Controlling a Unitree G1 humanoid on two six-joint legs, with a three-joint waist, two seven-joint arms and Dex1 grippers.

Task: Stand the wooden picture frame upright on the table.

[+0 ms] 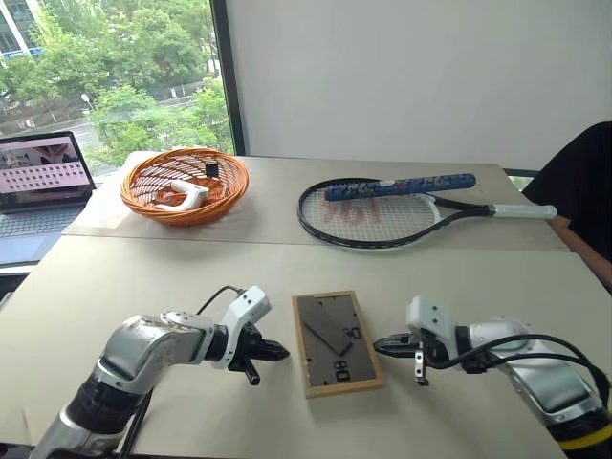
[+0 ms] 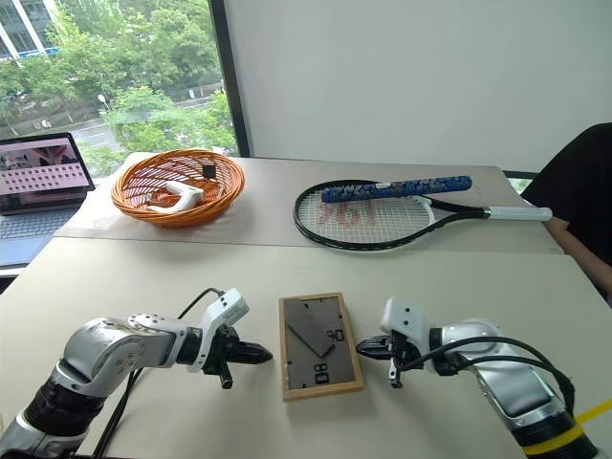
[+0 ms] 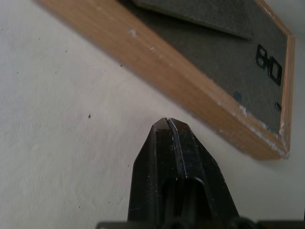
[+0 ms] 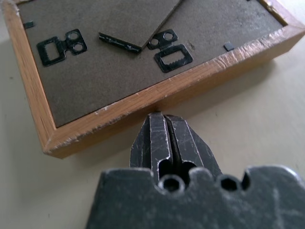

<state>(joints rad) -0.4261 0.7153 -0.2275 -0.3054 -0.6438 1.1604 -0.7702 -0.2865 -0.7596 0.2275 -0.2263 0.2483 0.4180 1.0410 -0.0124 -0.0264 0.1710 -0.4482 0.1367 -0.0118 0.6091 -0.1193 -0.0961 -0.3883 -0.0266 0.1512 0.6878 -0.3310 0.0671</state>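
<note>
The wooden picture frame (image 1: 338, 343) is lying back-up on the table (image 1: 143, 277) between my grippers: left gripper (image 1: 280, 352) and right gripper (image 1: 380, 343) closed, holding nothing, tips beside wood.

The wooden picture frame (image 1: 338, 344) is showing pale, lightly scuffed wood round a matt grey fibreboard back with small black metal fittings. The table (image 1: 143, 277) is looking matt and smooth. Both grippers' fingers (image 4: 162, 138) are showing worn, scratched black plastic.
</note>
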